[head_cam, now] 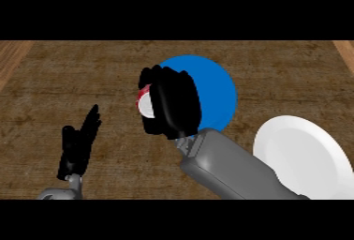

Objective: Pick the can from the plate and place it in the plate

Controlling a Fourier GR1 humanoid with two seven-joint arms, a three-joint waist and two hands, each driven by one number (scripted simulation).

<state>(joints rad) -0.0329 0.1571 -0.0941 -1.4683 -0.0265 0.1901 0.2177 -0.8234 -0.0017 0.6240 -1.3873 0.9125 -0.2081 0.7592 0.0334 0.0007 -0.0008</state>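
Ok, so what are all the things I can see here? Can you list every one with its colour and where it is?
blue plate: one, blue, middle of the counter, partly behind the right hand
white plate: one, white, lower right of the counter, beside the right forearm
can: one, red and white, at the blue plate's left edge, mostly hidden by the right hand, so only a sliver shows
counter: one, brown wood grain, fills the view
right hand: one, black on a grey forearm, fingers curled round the can in front of the blue plate
left hand: one, black, open with fingers up, resting at the lower left
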